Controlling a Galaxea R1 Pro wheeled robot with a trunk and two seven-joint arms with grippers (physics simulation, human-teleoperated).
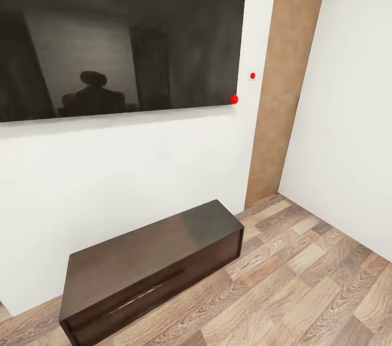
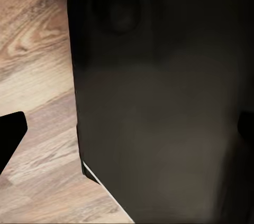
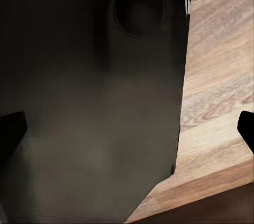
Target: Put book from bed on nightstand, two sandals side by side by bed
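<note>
The left gripper [image 2: 127,129] shows only dark fingertips at the frame edges, spread wide with nothing between them, above a dark robot body panel [image 2: 159,102] and wood-plank floor [image 2: 37,49]. The right gripper [image 3: 129,126] is likewise spread and empty over the same kind of panel. From the head view, a long dark glossy bench-like cabinet [image 1: 147,264] stands against a white wall [image 1: 136,172] beneath a large black wall screen [image 1: 120,36]; a brown door [image 1: 286,79] stands in the corner.
</note>
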